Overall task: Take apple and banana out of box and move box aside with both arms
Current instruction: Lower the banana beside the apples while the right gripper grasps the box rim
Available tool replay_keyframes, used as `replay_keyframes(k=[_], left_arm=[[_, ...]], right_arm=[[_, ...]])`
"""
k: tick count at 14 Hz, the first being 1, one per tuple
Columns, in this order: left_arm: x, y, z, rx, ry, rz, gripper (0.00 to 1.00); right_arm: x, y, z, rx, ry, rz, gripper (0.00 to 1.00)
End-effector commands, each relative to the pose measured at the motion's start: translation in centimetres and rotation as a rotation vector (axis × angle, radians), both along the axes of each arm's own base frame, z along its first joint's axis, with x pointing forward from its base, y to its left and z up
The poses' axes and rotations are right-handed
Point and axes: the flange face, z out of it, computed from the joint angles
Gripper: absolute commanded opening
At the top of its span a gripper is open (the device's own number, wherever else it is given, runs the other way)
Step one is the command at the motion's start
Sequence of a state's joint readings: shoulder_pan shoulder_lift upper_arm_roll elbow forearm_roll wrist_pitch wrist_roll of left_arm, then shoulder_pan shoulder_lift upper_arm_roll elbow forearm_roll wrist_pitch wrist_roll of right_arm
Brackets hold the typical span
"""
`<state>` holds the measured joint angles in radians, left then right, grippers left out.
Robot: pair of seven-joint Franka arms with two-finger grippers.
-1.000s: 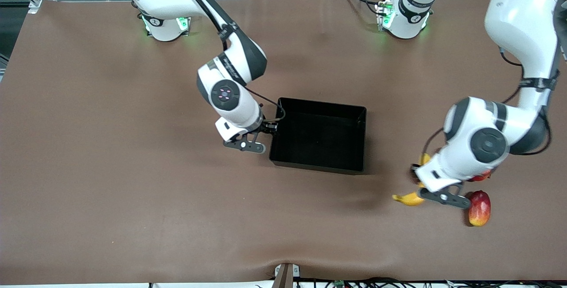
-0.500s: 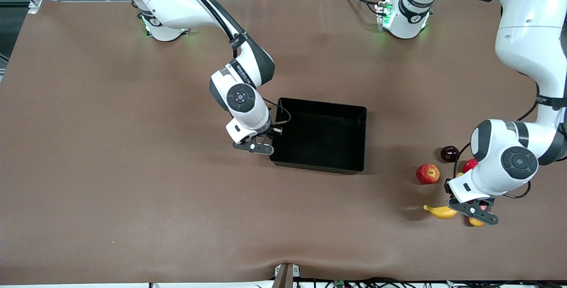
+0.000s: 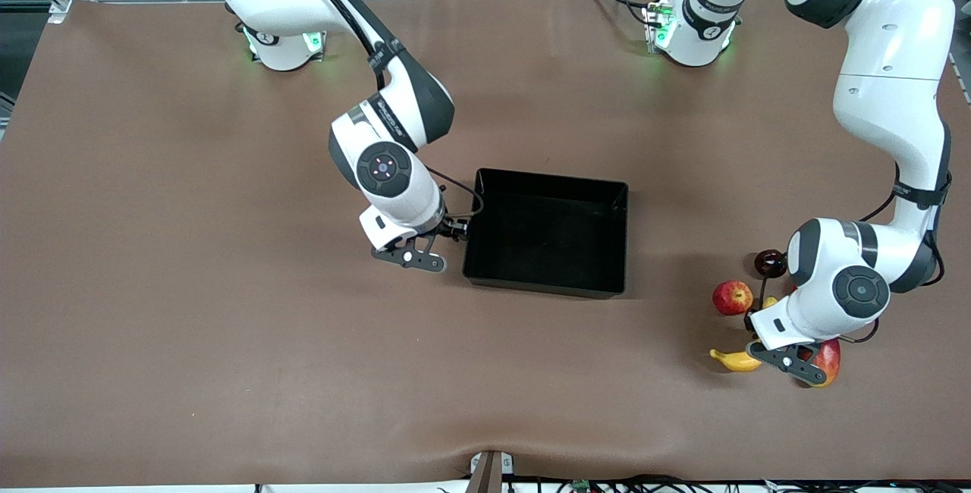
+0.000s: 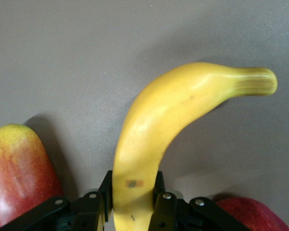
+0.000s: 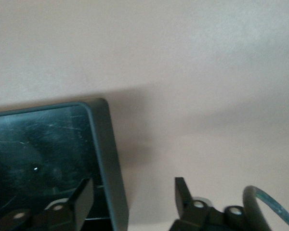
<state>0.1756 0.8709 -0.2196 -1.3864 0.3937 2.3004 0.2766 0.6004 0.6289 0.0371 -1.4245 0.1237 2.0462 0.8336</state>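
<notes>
Front view: high up, facing both arms, whole counter (image 3: 227, 326) in sight.
Left wrist view: close over the banana (image 4: 173, 125); front view shares it.
Right wrist view: close over the box (image 5: 106, 144) wall, shared too.

Bench (image 3: 190, 311): brown mat-covered top carried everything.
Box (image 3: 616, 197): glossy black tray lay near the middle.
Apple (image 3: 732, 297): sat toward the left arm's end.
Banana (image 3: 732, 360): nearer the front camera than the apple.
Mango (image 3: 830, 360): just beside the banana.
Dark round fruit (image 3: 769, 261): farther back than the apple.
</notes>
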Motion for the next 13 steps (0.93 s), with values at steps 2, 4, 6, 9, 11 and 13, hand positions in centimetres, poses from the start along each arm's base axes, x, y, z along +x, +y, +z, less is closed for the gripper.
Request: replay_keyframes(k=[2, 4, 6, 9, 11, 13], left_arm=[[0.6, 0.9, 0.9, -0.008, -0.014, -0.003, 0.99], [0.7, 2.5, 2.4, -0.011, -0.032, 0.027, 1.00], [0.7, 2.8, 4.8, -0.007, -0.034, 0.041, 1.00], [0.1, 1.8, 11.6, -0.044, -0.015, 0.093, 1.00], [-0.9, 0.8, 16.4, -0.073, -0.003, 0.150, 1.00], [-2.2, 0.0, 20.4, -0.102, 0.020, 0.217, 1.00]], right_arm=[[-3.4, 5.9, -5.6, 0.019, -0.038, -0.045, 0.84], [-3.8, 5.4, -7.1, -0.065, -0.065, 0.035, 0.45], [-3.7, 4.1, -7.7, -0.122, -0.044, 0.084, 0.24], [-2.8, 3.1, -7.2, -0.116, -0.041, 0.063, 0.00], [-2.1, 2.4, -6.3, -0.108, -0.042, 0.050, 0.00], [-2.0, 1.9, -5.4, -0.116, -0.028, 0.045, 0.00]])
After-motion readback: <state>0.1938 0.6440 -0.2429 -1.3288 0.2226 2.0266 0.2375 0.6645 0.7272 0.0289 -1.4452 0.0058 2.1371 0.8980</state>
